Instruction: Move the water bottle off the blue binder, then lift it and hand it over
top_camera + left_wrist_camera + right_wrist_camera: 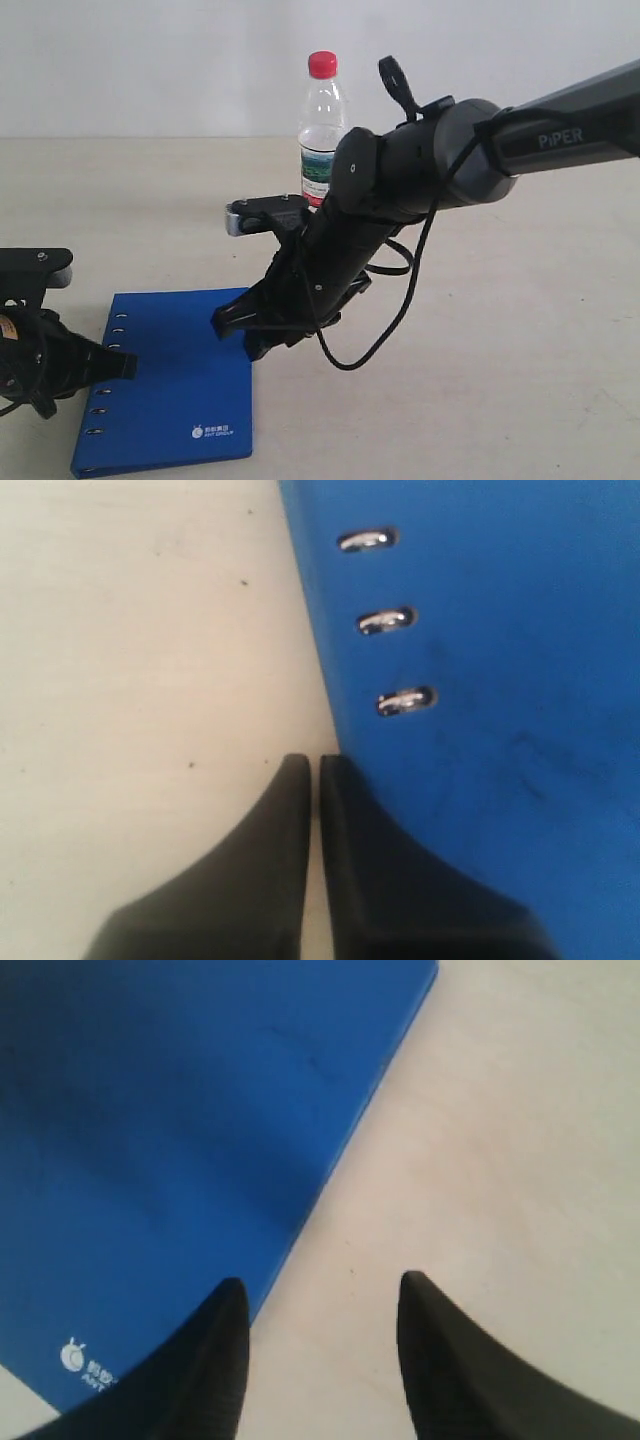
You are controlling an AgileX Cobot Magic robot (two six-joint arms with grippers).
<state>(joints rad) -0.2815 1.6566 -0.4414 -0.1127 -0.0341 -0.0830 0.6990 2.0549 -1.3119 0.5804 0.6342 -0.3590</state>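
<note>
left claw [313,768] is closed tight, empty, tips set at the slotted spine edge of the blue binder [180,400]. right claw [320,1295] is held parted and empty over the binder's opposite edge; the water bottle [322,130] is stood upright on the table [520,350] behind that arm, off the binder

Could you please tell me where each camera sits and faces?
Exterior view: off the arms, facing the wall across the table; shows left arm, right arm, water bottle, blue binder.
Left wrist view: on that wrist, looking down past the shut left gripper at the binder's slots.
Right wrist view: on that wrist, looking down past the open right gripper at the binder's logo.
Shared: all show the binder.
</note>
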